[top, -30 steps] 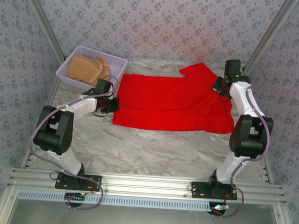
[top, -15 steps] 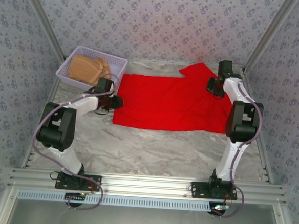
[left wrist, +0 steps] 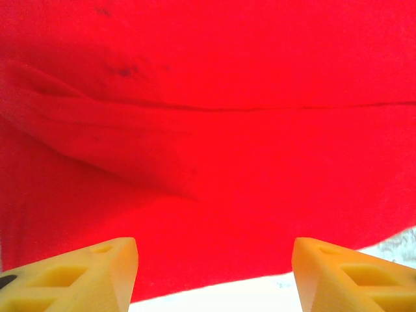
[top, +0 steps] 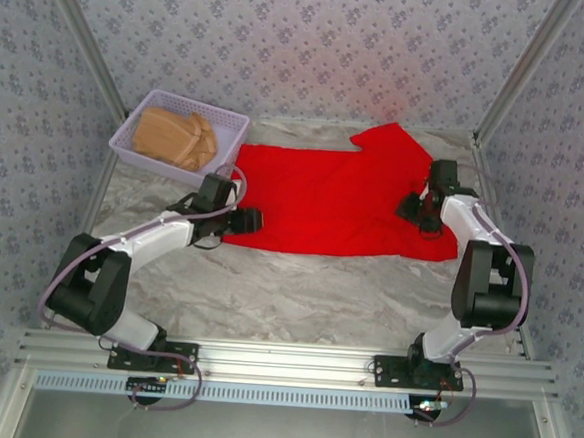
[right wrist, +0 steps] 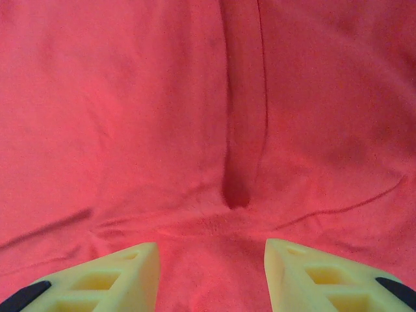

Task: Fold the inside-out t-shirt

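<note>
The inside-out t-shirt [top: 324, 196] is bright red cloth lying flat across the back half of the table, one sleeve pointing to the far right. My left gripper [top: 252, 217] sits at its near left corner. Seen from the left wrist, the yellow fingers [left wrist: 91, 270] stand wide apart over the red hem [left wrist: 214, 195], nothing between them. My right gripper [top: 413, 207] hovers over the shirt's right part. The right wrist view has its pale fingers [right wrist: 123, 273] apart above creased red cloth [right wrist: 195, 130], gripping nothing.
A lavender basket [top: 149, 116] at the back left holds a tan folded garment [top: 173, 135]. Bare marble tabletop [top: 297, 290] lies between the shirt and the arm bases. Patterned walls close in on three sides.
Both grippers have opened. The left gripper slid right onto the shirt's near left corner. The right gripper moved from the far right sleeve area down toward the shirt's right middle.
</note>
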### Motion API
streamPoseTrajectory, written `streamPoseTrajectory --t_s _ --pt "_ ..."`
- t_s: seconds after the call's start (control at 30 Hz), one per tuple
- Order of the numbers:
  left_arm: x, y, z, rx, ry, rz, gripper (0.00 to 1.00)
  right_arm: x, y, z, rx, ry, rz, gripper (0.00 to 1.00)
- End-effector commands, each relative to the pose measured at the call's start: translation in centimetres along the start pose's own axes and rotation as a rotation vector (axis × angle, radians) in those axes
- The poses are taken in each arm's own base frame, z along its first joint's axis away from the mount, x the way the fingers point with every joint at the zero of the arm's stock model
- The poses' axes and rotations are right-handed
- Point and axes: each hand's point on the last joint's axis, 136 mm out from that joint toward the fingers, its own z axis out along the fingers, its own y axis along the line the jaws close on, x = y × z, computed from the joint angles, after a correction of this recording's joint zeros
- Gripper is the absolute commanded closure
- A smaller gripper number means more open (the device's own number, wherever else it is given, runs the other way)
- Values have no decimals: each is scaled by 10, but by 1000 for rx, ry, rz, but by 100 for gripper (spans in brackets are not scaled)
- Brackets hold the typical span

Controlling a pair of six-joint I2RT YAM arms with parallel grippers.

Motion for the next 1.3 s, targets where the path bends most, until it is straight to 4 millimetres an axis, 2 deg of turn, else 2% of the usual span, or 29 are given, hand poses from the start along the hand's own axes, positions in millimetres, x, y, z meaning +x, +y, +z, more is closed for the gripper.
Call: streamPoseTrajectory --t_s 0.0,0.2,0.5,0.6,0.7,0.8,0.9,0.93,1.1,1.2,1.27 --pt "6 1 12 16 27 -4 36 3 3 16 -61 14 47 52" --pt "16 10 28 -12 76 0 36 -1 9 41 -122 29 104 52" --pt "30 23 34 -52 107 2 36 -18 13 46 -132 -5 101 60" --pt "36 28 35 -61 117 0 36 -23 13 45 -125 -19 90 68" --pt "43 32 37 -69 132 -4 36 -31 14 46 -119 -38 75 80" --pt "48 35 39 -74 145 -7 36 -40 22 45 -131 -56 61 90" --pt "52 37 39 -82 154 -5 36 -52 37 40 -154 -87 36 95" --pt "52 38 38 -82 153 -4 36 -61 46 35 -168 -110 24 95" --pt "55 40 39 -91 159 -3 36 -76 88 37 -206 -136 -42 94" --pt "54 39 37 -88 155 -3 36 -75 100 48 -206 -103 -60 83" --pt "52 38 33 -87 148 0 36 -73 99 52 -193 -79 -61 69"
